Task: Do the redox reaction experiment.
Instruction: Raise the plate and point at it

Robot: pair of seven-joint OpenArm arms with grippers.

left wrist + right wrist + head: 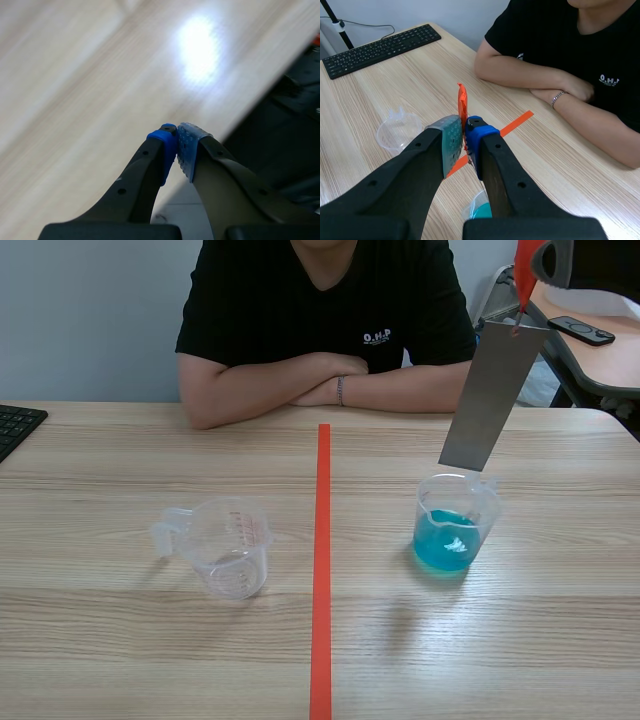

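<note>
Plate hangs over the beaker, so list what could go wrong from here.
The plate hangs tilted from a thin orange tab pinched in the right hand; it may swing or slip. Its lower edge sits near the rim of the beaker, so it could catch there and tip it, spilling the blue liquid.

Right wrist view: right hand [465, 134] hides metal strip [490, 400], most of blue-liquid beaker [479, 210].

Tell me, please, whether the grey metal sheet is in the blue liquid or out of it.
Out: the metal sheet ends above the beaker rim, clear of the blue liquid.
</note>
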